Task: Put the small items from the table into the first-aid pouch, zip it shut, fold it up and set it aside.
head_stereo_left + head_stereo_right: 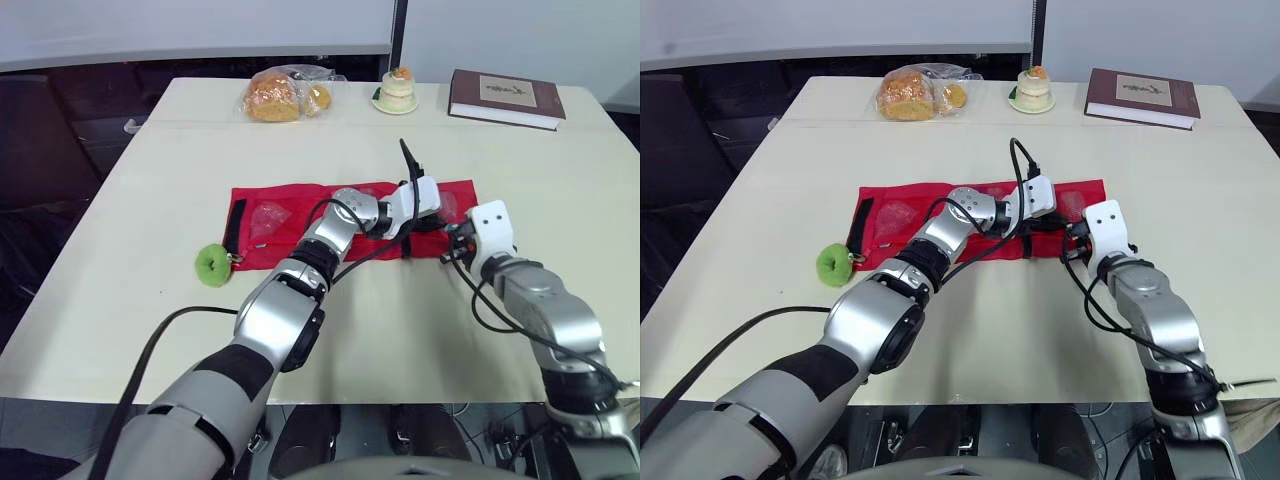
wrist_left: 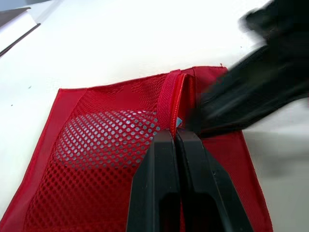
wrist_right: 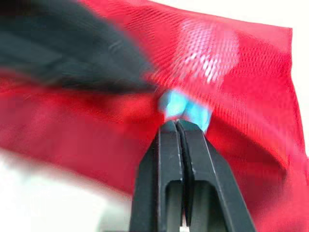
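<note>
Cream bench (image 1: 120, 200), mid-task: the red mesh first-aid pouch (image 1: 280, 200) lies unfolded at centre, the left pincer (image 2: 176, 135) and right pincer (image 3: 176, 124) both pressed together at its zip. A green ring-shaped roll (image 1: 212, 265) sits outside; zipping and folding apparently remain.

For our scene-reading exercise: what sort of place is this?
Probably an office or lab test room, though little of the room shows: a plain cream table holds a staged mix of a red pouch, bagged bread and a hardback book.
</note>
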Robot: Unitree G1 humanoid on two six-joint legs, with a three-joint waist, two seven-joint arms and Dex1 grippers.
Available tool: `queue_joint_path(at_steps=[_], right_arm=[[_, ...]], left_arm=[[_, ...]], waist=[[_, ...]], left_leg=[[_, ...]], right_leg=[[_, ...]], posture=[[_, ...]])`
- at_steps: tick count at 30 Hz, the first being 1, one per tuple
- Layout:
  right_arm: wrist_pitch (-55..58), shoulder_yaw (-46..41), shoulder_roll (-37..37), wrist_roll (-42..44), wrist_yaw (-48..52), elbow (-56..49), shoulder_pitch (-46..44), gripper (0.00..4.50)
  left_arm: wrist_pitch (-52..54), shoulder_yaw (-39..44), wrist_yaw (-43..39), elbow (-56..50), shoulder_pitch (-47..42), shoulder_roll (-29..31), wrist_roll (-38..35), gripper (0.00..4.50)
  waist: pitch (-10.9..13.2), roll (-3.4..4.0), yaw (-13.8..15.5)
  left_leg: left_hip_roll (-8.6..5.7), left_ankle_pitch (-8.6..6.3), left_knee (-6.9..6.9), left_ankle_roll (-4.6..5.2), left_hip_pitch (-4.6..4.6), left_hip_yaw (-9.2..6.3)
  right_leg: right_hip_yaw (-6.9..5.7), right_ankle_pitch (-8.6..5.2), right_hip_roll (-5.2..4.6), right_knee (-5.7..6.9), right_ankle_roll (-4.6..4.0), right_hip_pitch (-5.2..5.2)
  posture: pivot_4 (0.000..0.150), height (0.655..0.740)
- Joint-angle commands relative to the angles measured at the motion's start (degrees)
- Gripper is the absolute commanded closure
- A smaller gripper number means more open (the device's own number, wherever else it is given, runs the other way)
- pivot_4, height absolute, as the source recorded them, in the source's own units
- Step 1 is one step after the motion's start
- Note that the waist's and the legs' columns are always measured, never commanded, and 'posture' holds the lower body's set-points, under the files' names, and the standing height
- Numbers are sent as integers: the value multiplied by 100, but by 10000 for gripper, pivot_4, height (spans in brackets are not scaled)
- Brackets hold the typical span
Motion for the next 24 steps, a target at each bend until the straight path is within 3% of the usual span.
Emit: queue_joint_path(at_steps=[1, 4, 7, 15, 17, 18, 19, 21, 24], right_arm=[[-714, 55, 151, -261, -102, 404, -255, 44411], [-1412, 152, 104, -495, -13, 709, -232, 44411], [-1459, 119, -66, -425, 302, 307, 214, 44411], [-898, -1164, -714, 800, 1254, -2057, 2043, 44411], [-775, -1503, -749, 1004, 1288, -2185, 2282, 39469], [-719, -1653, -726, 1100, 1269, -2214, 2373, 39170], [-688, -1773, -704, 1173, 1246, -2233, 2445, 33283], [-643, -1959, -645, 1291, 1166, -2227, 2504, 23628], [-570, -2125, -467, 1441, 969, -2148, 2434, 7668]], left_arm=[[-60, 41, -48, -188, -94, -37, -117, 45000], [-72, 24, -74, -200, -82, -26, -128, 45000], [-82, 24, -68, -193, -75, -14, -134, 45000], [-61, 61, -20, -196, -49, -59, -179, 45000], [11, 112, -117, -199, -54, -93, -264, 45000], [166, 155, -365, -232, -53, -109, -373, 45000], [314, 177, -642, -294, -40, -114, -479, 38780], [429, 182, -1163, -539, 42, -82, -677, 31241], [486, 209, -1305, -942, 184, 55, -820, 16391]], waist=[[0, 0, -7], [0, 0, -41], [0, 0, -37], [2, 4, -27], [2, 4, -34], [2, 3, -29], [2, 4, -30], [1, 4, -40], [2, 4, -64]], left_leg=[[-1, 0, -1, -1, 0, 0], [0, 0, -3, -1, -2, 3], [0, 0, -3, 0, -2, -1], [0, -1, -5, 2, -4, -6], [-1, -1, -3, 2, -1, -1], [-1, -1, -3, 2, 2, -2], [0, -1, -3, 2, 3, -4], [0, -1, -3, 1, 4, -3], [4, -1, -4, 1, 4, -1]], right_leg=[[-1, 0, 0, -1, 0, 0], [1, 0, -4, -6, 1, -1], [-1, 0, -4, -5, 1, 0], [-3, -3, -4, -8, 5, 2], [2, -3, -4, -5, 5, 2], [1, -3, -4, -5, 5, 5], [0, -3, -4, -5, 5, 7], [0, -3, -3, -4, 5, 7], [2, -3, -1, -3, 5, 6]], posture=[[1500, 7289], [1500, 7289], [1500, 7289], [1500, 7289], [1500, 7289], [1500, 7289], [1500, 7289], [1500, 7289], [1500, 7289]])
